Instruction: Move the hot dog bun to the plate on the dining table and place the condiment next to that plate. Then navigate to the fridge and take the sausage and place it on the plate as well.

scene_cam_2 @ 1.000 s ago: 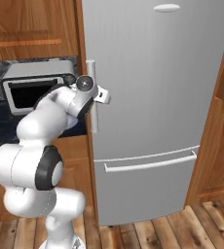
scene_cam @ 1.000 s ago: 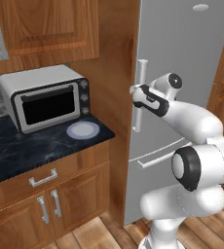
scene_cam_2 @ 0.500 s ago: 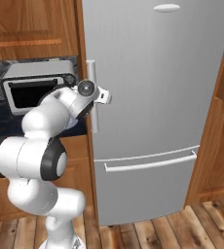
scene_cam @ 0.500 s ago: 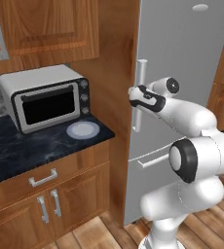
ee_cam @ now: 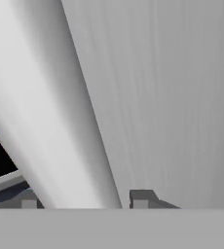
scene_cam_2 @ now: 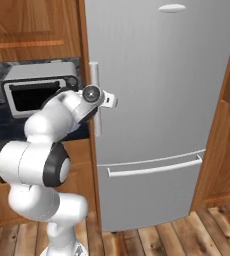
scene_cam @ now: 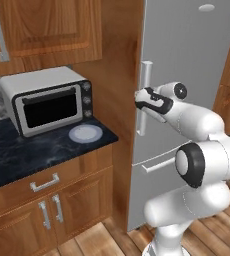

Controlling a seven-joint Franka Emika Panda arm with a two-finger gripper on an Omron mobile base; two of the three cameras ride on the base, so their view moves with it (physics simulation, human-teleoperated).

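The tool (ee_cam: 80,202) has been narrowed around the upright handle (scene_cam: 144,95) of the fridge (scene_cam: 187,65), readying the door for opening

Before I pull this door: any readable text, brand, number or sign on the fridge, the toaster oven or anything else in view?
None can be read.
fridge: the oval badge near the top of the door is blank.
toaster oven: the knobs carry no legible marks.
round plate, counter and cabinets: plain.
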